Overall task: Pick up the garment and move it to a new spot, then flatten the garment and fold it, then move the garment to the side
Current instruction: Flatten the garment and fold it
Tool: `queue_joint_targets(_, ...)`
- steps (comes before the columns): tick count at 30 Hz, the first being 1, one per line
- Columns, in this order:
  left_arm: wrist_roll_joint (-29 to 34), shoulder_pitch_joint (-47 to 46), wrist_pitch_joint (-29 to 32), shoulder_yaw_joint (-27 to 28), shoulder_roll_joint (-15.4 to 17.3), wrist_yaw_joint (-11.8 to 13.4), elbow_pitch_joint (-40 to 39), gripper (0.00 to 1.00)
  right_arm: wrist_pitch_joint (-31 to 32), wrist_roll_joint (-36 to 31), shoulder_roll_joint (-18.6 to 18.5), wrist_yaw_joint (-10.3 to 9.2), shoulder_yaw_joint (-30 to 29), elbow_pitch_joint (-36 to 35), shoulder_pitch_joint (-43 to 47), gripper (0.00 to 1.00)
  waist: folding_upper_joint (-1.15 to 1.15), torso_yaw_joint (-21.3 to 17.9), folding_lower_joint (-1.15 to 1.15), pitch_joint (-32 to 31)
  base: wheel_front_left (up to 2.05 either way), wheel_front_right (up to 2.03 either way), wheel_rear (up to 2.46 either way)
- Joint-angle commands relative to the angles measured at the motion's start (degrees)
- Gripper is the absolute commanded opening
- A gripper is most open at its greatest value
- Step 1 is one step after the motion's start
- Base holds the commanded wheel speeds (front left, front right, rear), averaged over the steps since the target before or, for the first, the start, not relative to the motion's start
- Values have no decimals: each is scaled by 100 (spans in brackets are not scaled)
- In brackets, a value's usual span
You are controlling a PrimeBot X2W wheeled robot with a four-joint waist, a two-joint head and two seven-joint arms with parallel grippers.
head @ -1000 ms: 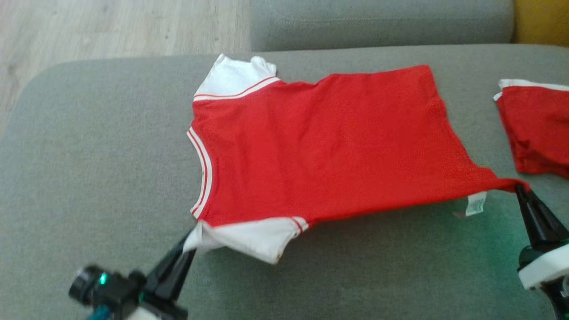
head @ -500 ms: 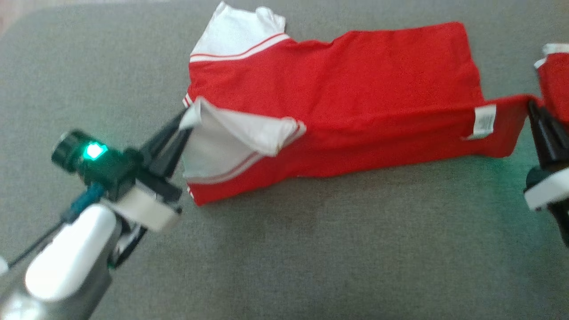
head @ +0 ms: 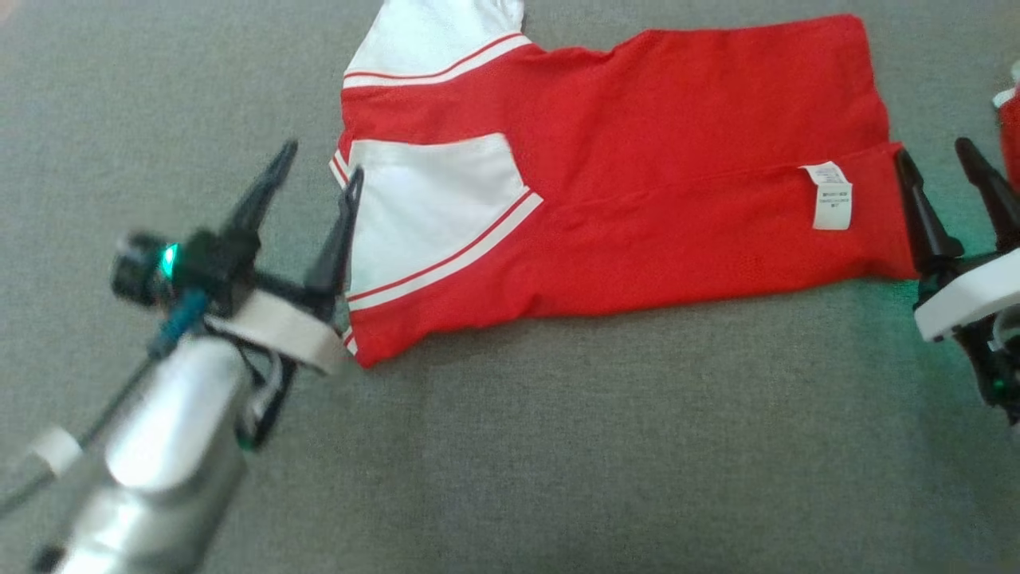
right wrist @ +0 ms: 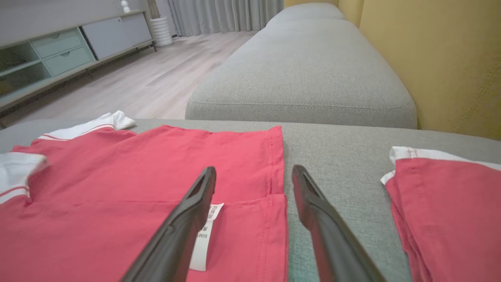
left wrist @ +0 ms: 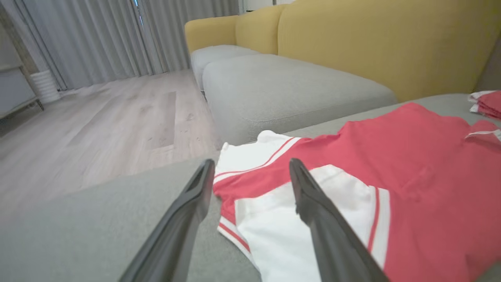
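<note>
Shows red shirt (head: pixel 637 119) lying flat on grey sofa seat (head: pixel 558 446), long side nearest the robot folded over onto the body. Puts one white sleeve (head: pixel 430 207) on top of the red cloth, other white sleeve (head: pixel 434 40) sticking out at far edge. Shows white label (head: pixel 831 195) face up on the folded flap near the hem end.

Places left gripper (head: pixel 323 158) at the collar end, fingers spread wide, gripping nothing; inner finger just beside edge of folded sleeve, touching or not cannot tell, outer finger over bare seat.

Places right gripper (head: pixel 932 148) at the hem end, fingers also wide apart, gripping nothing; in right wrist view one finger over the flap by the label, other over bare grey seat.

Shows second red shirt (head: pixel 1010 119) at right edge of head view, apart from the first, bare seat between. Shows wooden floor (left wrist: pixel 98 117) and yellow sofa back (left wrist: pixel 372 39) beyond, in left wrist view
</note>
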Motion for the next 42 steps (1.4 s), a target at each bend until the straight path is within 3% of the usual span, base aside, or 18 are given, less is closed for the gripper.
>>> queue_joint_targets(1, -141, 215, -86, 297, 36, 126, -107, 100, -131, 77, -65, -5, 56, -78, 107, 100, 0, -11, 0, -80, 0, 0, 0)
queue_joint_targets(8, -756, 1526, -171, 398, -543, 424, 25, 100, -381, 265, 19, -5, 20, 56, 564, 100, 0, 20, 0, -332, 0, 0, 0)
queue_joint_targets(18, -1091, 1585, 265, 308, -934, 433, 987, 100, -459, 270, 108, -5, 52, 89, 642, 100, 0, -58, 0, -375, 0, 0, 0)
queue_joint_targets(19, -1105, 1588, 303, 274, -951, 389, 1020, 78, -457, 266, 108, -5, 55, 112, 632, 100, 0, -59, 0, -384, 0, 0, 0)
queue_joint_targets(20, -1103, 1586, 295, 262, -958, 383, 1036, 45, -443, 260, 107, -5, 48, 156, 623, 100, 0, -52, 0, -394, 0, 0, 0)
queue_joint_targets(21, -1081, 1580, 266, 250, -958, 390, 1045, 0, -419, 250, 117, -5, 24, 231, 613, 100, 0, -41, 0, -404, 0, 0, 0)
queue_joint_targets(32, -929, 1435, 62, 194, -831, 348, 941, 0, 228, -38, 642, -5, -245, 1365, 292, 100, 0, 179, 0, -462, 0, 0, 0)
queue_joint_targets(33, -920, 1418, 63, 189, -816, 348, 934, 0, 325, -72, 684, -5, -255, 1487, 259, 78, 0, 193, 0, -469, 0, 0, 0)
queue_joint_targets(34, -910, 1405, 64, 182, -800, 350, 929, 0, 393, -110, 718, -5, -264, 1584, 230, 35, 0, 207, 0, -478, 0, 0, 0)
queue_joint_targets(35, -904, 1397, 64, 177, -784, 350, 926, 0, 446, -137, 747, -5, -278, 1657, 211, 0, 0, 216, 0, -489, 0, 0, 0)
queue_joint_targets(42, -880, 1632, -25, 168, -569, 340, 785, 0, 426, -97, 609, -5, -505, 1577, 624, 0, 0, 115, 0, -752, 0, 0, 0)
